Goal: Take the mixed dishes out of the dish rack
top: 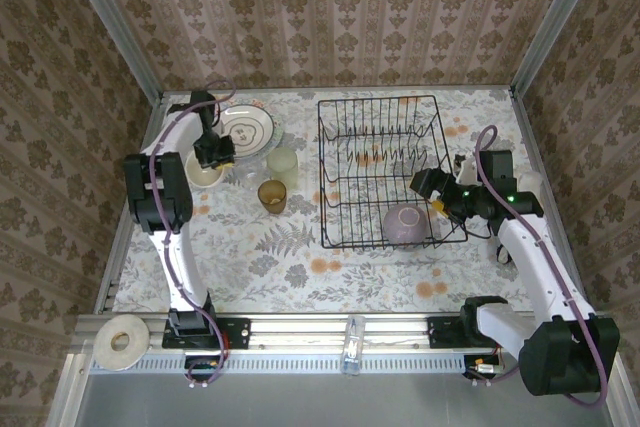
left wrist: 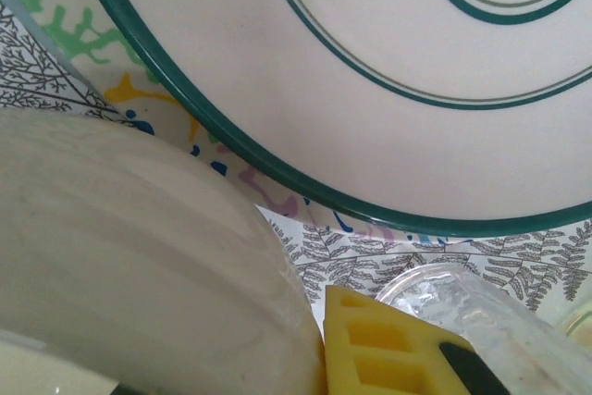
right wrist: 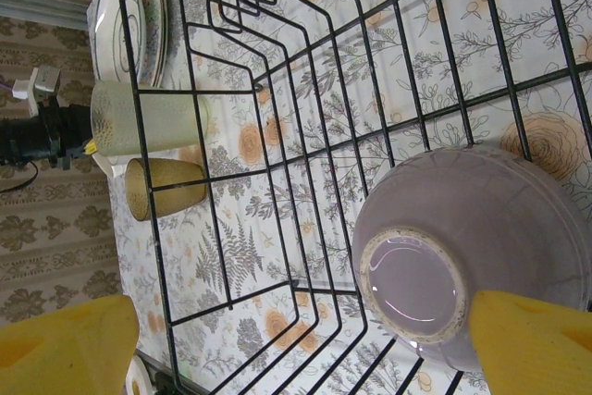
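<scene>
As left pincer (top: pixel 212 156) nips cream bowl (left wrist: pixel 120 247), right pincer (top: pixel 427 187) gapes wide.

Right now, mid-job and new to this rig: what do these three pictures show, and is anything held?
Two robot arms, each with a two-finger gripper. One picture looks down from above and behind; the other two come from wrist cameras. Left of the dish rack sit a green-rimmed plate, pale-green cup, amber cup and cream bowl; a lilac bowl lies upside down in the rack. The left gripper is shut, apparently on the cream bowl's rim. The right gripper is open near the lilac bowl, holding nothing.
</scene>
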Motion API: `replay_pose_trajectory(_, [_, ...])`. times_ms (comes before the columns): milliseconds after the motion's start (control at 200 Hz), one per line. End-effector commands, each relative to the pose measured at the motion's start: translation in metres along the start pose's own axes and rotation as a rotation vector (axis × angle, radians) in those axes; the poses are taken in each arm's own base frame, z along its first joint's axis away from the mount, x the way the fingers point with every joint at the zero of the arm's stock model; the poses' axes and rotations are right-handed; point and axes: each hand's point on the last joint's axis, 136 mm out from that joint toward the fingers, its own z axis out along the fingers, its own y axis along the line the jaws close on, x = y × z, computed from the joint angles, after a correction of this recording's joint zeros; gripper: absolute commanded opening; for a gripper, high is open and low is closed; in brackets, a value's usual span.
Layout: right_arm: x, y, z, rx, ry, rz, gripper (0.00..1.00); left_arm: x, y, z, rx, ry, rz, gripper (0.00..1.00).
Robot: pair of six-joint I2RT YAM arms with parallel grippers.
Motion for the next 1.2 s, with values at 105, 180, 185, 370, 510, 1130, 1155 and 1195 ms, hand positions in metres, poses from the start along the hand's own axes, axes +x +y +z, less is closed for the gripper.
replay_pose_trajectory(105, [0.004, 0.0, -0.004, 0.012, 0.002, -0.006, 0.93, -0.006, -0.005, 0.013, 0.025, 0.019, 0.043, 0.0])
replay_pose_trajectory(180, [0.004, 0.0, -0.005, 0.013, -0.002, -0.006, 0.93, -0.005, 0.001, 0.006, -0.013, 0.014, 0.063, 0.0])
replay_pose_trajectory(185, [0.004, -0.001, -0.004, 0.015, -0.001, -0.004, 0.93, -0.005, 0.001, 0.005, -0.015, 0.014, 0.063, 0.0])
replay_pose_trajectory(370, [0.004, -0.001, -0.003, 0.01, -0.005, -0.005, 0.93, 0.015, 0.014, -0.013, -0.069, 0.006, 0.101, 0.0])
replay_pose_trajectory(510, [0.003, -0.001, 0.001, 0.001, 0.002, -0.001, 0.93, 0.033, 0.021, -0.018, -0.088, 0.012, 0.116, 0.0])
replay_pose_trajectory(1130, [0.008, -0.001, -0.003, 0.005, 0.006, -0.026, 0.94, 0.026, 0.017, -0.041, -0.086, -0.036, 0.117, 0.28])
replay_pose_trajectory(1155, [0.008, -0.002, -0.003, 0.007, 0.007, -0.025, 0.94, 0.025, 0.016, -0.044, -0.087, -0.042, 0.118, 0.29])
replay_pose_trajectory(1195, [0.008, -0.002, -0.003, 0.01, 0.007, -0.025, 0.94, 0.024, 0.016, -0.047, -0.086, -0.051, 0.12, 0.3])
